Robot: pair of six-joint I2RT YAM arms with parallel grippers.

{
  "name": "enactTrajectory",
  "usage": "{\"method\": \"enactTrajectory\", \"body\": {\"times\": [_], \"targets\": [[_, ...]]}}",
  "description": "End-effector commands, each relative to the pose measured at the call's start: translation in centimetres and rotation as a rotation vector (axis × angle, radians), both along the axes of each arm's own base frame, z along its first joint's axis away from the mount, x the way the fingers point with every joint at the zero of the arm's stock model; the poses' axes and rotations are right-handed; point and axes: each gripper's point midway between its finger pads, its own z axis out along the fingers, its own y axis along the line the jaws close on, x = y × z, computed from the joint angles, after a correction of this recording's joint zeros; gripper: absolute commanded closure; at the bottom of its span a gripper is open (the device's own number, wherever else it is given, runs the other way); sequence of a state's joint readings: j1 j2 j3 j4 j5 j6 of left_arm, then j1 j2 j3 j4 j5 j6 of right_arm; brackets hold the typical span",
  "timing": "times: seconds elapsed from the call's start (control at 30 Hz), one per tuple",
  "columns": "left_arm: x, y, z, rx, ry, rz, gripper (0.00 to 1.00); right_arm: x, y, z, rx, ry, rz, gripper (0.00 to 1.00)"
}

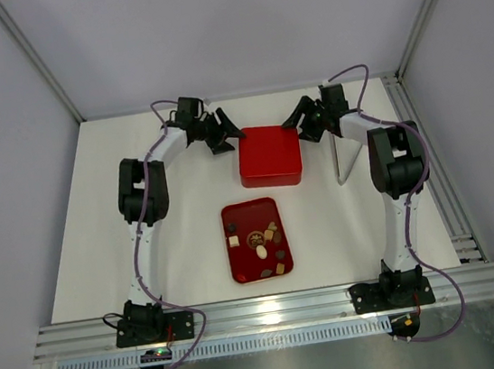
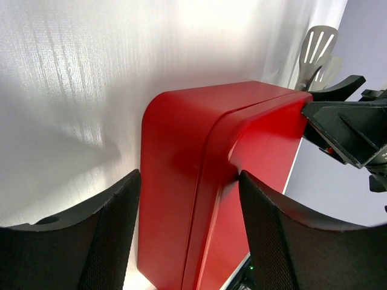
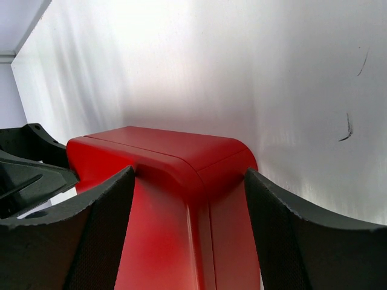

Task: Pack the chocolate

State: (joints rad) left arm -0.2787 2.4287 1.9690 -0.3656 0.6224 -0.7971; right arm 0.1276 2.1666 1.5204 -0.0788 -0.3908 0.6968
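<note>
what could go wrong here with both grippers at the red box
1. The left gripper and right gripper each straddle only a corner of the red box; uneven closing could twist or tip it.
2. If the box slips, it might slide into the chocolate on the flat tray nearer the arm bases.

Left arm [image 1: 144, 198] and right arm [image 1: 396, 160] rise from their bases, bend at the elbow and reach forward and inward. Left hand [image 1: 223, 138] and right hand [image 1: 298, 123] face each other, fingers [image 2: 91, 241] spread; grip not discernible.
</note>
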Motion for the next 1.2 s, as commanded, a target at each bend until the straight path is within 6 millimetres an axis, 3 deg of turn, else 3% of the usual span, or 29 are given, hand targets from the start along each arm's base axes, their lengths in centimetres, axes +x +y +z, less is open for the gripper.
{"method": "enactTrajectory", "body": {"times": [0.0, 0.67, 0.9, 1.17], "targets": [[-1.2, 1.6, -5.0, 0.144, 0.099, 0.037, 0.37, -2.8, -0.8, -4.9, -0.079, 0.136, -0.022, 0.28], [-4.9, 2.4, -10.0, 0.273, 0.234, 0.056, 0.51, -3.9, 0.6, -5.4, -0.125, 0.143, 0.010, 0.33], [-5.3, 2.5, -9.9, 0.272, 0.228, 0.048, 0.53, -3.6, 0.6, -4.8, -0.143, 0.135, 0.022, 0.34], [-4.4, 2.5, -7.6, 0.241, 0.186, 0.060, 0.51, -1.4, 1.2, -0.9, -0.134, 0.055, 0.049, 0.29]]}}
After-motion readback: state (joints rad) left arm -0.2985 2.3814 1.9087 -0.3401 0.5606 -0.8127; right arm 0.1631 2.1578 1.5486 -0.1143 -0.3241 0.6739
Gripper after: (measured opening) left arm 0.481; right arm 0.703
